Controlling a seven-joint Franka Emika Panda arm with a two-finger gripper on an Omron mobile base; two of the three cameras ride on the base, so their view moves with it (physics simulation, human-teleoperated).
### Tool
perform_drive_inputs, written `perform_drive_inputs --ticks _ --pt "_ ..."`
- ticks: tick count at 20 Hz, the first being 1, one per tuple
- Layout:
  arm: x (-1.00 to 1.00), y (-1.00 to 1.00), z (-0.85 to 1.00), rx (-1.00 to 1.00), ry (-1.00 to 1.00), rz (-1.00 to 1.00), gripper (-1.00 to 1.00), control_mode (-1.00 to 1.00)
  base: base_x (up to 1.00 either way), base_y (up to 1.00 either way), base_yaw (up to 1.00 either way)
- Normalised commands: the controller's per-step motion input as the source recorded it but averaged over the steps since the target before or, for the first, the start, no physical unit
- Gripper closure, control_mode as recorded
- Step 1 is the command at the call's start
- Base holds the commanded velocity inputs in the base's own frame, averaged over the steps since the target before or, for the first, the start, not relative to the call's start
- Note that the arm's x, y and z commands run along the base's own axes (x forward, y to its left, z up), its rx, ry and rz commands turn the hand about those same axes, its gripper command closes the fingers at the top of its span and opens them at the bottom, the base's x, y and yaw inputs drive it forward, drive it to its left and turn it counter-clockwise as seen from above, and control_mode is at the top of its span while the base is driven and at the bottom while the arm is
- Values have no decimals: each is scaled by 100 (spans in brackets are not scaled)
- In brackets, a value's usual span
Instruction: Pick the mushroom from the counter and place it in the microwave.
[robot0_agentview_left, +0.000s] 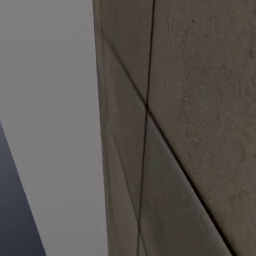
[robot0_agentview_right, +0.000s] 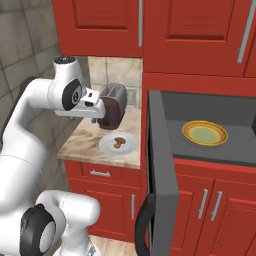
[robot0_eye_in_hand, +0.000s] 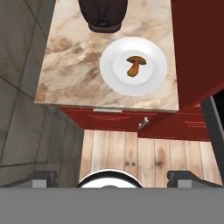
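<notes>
Hand (robot0_eye_in_hand: 112, 177) apparently open, above plated mushroom (robot0_eye_in_hand: 135, 65).

Above the counter (robot0_eye_in_hand: 70, 65) you have open air over the white plate (robot0_eye_in_hand: 114, 78) and the mushroom (robot0_eye_in_hand: 135, 64) lying on it. The toaster (robot0_agentview_right: 112, 105) stands just behind the plate and closes off the back. To the right a red cabinet side (robot0_eye_in_hand: 197, 43) rises right beside the plate, so room there is tight. The microwave (robot0_agentview_right: 210, 150) door (robot0_agentview_right: 162, 175) swings out wide between counter and cavity; you must pass around its edge. Inside, a yellow plate (robot0_agentview_right: 204, 133) sits on the floor, with free space above it.
</notes>
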Motion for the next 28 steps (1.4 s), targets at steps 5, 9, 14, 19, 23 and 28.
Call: perform_drive_inputs --ticks 5,9,14,19,23,28 --pt "0 0 0 0 0 0 -100 100 40 0 -1" --pt "0 0 0 0 0 0 -100 100 37 0 0" --pt "0 0 0 0 0 0 -100 100 10 0 0" --pt "15 -2 -37 0 7 -1 -100 -100 5 0 0" --pt "42 -3 -80 0 9 -20 -100 -100 0 0 0" --pt "61 0 -81 0 6 -33 -100 -100 0 0 0"
